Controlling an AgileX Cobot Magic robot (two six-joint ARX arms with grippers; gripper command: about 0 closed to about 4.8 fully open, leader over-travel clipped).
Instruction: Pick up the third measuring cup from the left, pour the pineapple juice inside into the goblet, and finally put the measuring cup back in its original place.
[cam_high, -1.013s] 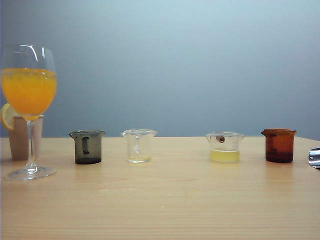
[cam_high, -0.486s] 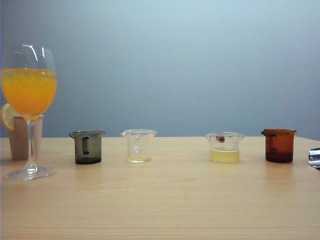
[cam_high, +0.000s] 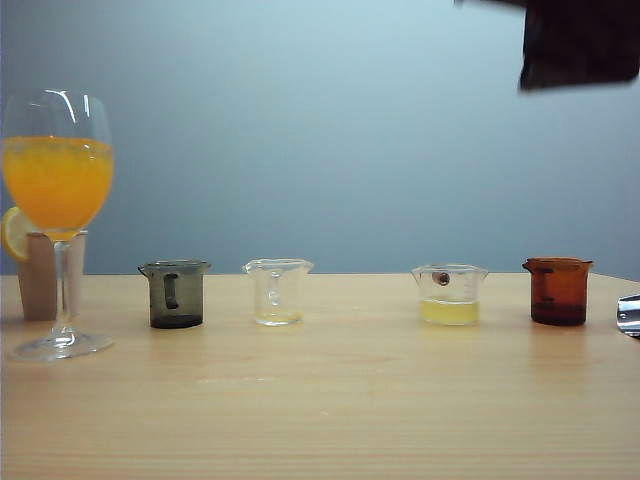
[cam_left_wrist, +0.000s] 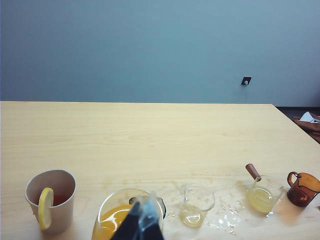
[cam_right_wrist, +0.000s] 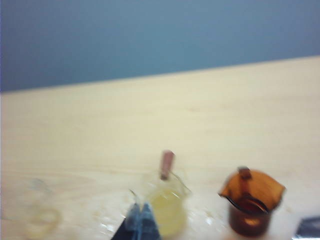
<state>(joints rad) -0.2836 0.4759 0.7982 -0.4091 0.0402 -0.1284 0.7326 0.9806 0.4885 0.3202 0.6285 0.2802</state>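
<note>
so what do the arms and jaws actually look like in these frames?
Little shows. The left gripper appears as dark fingertips tapering to a point, with a pale glossy sheen on one. The right gripper looks the same: dark, bluish-tinged tips, blurred. In the exterior view only a black blocky piece of the right arm shows at the top edge. No cables or markings visible.

The exterior camera sits low at counter (cam_high: 320, 400) level, facing the wall. Both wrist cameras look down from above and behind each hand; all views share the juice cup (cam_high: 449, 295) (cam_left_wrist: 263, 194) (cam_right_wrist: 167, 205).
</note>
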